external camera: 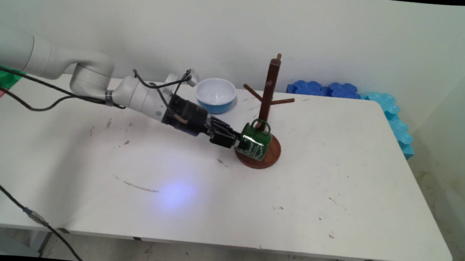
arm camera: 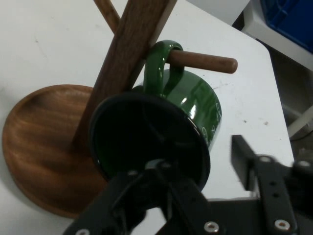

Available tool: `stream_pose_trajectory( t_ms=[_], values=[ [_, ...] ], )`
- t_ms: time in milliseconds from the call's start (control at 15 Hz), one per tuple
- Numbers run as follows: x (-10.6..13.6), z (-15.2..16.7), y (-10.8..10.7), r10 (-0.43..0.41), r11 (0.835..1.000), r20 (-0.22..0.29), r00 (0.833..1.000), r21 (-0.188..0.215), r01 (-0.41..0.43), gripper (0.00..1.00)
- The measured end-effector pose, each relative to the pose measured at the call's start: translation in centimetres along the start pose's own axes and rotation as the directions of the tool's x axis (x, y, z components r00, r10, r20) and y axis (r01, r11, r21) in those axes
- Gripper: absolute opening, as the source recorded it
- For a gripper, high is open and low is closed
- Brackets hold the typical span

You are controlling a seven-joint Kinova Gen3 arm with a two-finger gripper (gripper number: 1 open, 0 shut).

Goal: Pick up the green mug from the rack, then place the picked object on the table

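Black pincer [arm camera: 195, 196] nearest your lens, fingers spread, seemingly straddling green mug [arm camera: 161, 132] rim, maybe not clamped. Mug hangs by handle on lowest peg of wooden mug tree [external camera: 267, 108], over its base, on table [external camera: 335, 187].

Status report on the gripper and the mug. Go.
Gripper at the green mug's rim, one finger inside the mouth. Mug handle looped over a lower peg of the wooden mug tree. Blue-and-white bowl behind, apart.
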Motion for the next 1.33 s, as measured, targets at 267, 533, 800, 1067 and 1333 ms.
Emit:
stream_pose_trajectory(
  t_ms=[267, 533, 800, 1067, 1333],
  values=[
    [-0.1, 0.3, 0.1, -0.002, 1.0, 0.001, 1.0, -0.013, 0.002, 0.0],
    [-0.1, 0.4, 0.3, -0.004, 1.0, 0.004, 1.0, -0.023, 0.004, 0.0],
    [-0.1, 0.5, 0.7, -0.002, 0.999, 0.004, 1.0, -0.037, 0.002, 0.0],
    [0.1, 0.3, 1.2, 0.004, 0.999, 0.002, 1.0, -0.049, -0.003, 0.0],
    [0.3, 0.0, 1.8, 0.014, 0.998, 0.002, 1.0, -0.061, -0.014, 0.0]
  ],
)
